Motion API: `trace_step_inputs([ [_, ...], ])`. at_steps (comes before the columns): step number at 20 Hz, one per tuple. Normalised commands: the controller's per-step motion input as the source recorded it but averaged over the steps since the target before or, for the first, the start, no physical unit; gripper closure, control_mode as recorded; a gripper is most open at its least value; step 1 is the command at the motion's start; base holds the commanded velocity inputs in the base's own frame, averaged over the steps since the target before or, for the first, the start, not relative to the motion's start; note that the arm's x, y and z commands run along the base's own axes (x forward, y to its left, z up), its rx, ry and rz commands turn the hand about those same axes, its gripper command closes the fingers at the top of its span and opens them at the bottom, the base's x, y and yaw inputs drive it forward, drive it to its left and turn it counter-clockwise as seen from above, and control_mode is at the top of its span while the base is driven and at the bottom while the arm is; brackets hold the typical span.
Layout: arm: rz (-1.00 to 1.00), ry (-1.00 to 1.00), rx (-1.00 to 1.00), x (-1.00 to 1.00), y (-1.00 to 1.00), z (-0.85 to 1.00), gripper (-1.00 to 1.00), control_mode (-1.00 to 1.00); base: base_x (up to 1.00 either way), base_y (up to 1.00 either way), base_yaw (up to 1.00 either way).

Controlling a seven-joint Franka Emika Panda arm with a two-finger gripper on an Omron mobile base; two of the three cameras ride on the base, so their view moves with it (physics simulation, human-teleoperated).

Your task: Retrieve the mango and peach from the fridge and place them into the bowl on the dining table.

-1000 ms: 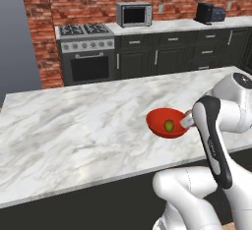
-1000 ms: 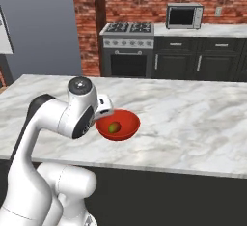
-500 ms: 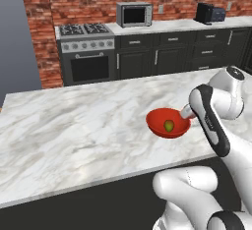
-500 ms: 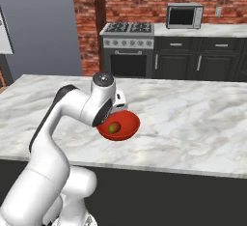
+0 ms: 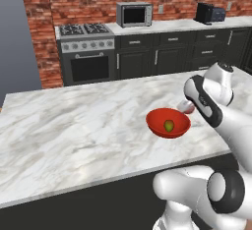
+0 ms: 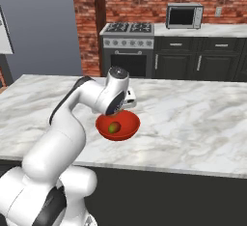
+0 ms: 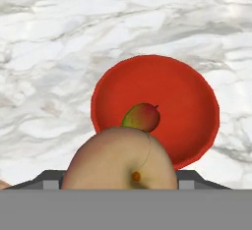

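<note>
The pincer (image 7: pixel 120 182) grips the peach (image 7: pixel 120 160) just above the red bowl (image 7: pixel 197 101) at its 6 o'clock rim. 1 mango (image 7: pixel 141 117) lies inside, on the white table (image 7: pixel 49 52). Next, I think: move over the bowl and let go.

Mango (image 7: pixel 142 117) in bowl (image 7: pixel 192 96) on dining table (image 5: pixel 74 130), peach (image 7: pixel 120 160) above.

- The bowl (image 7: pixel 197 106) is glossy red.
- The mango (image 7: pixel 141 117) is yellow-green with a red blush.
- The peach (image 7: pixel 119 159) is pale orange-pink, with an orange dot.
- The dining table (image 5: pixel 74 130) is white marble with grey veins.
- The back wall (image 5: pixel 39 22) is red brick.
- The cabinets (image 6: pixel 212 65) are dark.
</note>
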Motion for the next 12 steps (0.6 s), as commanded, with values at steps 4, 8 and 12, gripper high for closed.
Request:
trace_step_inputs([
  [4, 0.00, 0.08, -0.01, 0.38, 0.09, -0.33, 1.00, -1.00, 0.00, 0.00, 0.00],
  [8, 0.00, 0.04, -0.01, 0.33, 0.02, -0.35, 1.00, -1.00, 0.00, 0.00, 0.00],
  [12, -0.01, 0.01, 0.00, 0.23, 0.00, -0.31, 1.00, -1.00, 0.00, 0.00, 0.00],
])
